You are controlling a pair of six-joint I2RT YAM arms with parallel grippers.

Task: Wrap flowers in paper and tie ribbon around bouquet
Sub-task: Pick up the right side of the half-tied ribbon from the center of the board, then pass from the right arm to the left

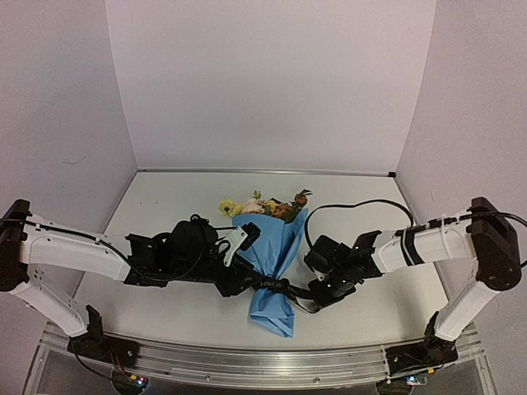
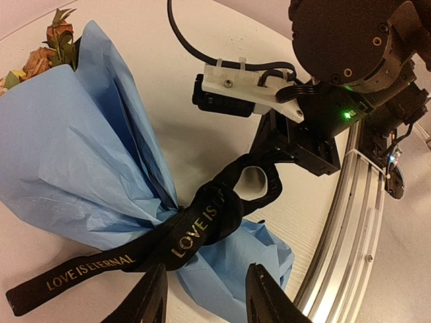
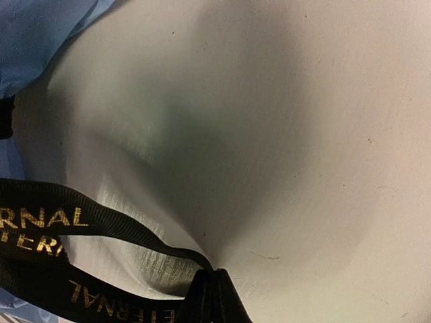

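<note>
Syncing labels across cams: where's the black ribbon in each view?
Top external: ribbon at low centre, crossing the pinched waist of the light-blue paper.
Left wrist: ribbon knotted at lower centre, its lettered tail running to the lower left.
Right wrist: ribbon at lower left, its bands meeting at the shut right claw on the bottom edge.
Shared landmark: the light-blue paper, at left in the left wrist view and in the top-left corner in the right wrist view.

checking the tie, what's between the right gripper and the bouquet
A short run of the ribbon, pinched in the right gripper and leading to the bouquet, over bare table; seen in the right wrist view.
</note>
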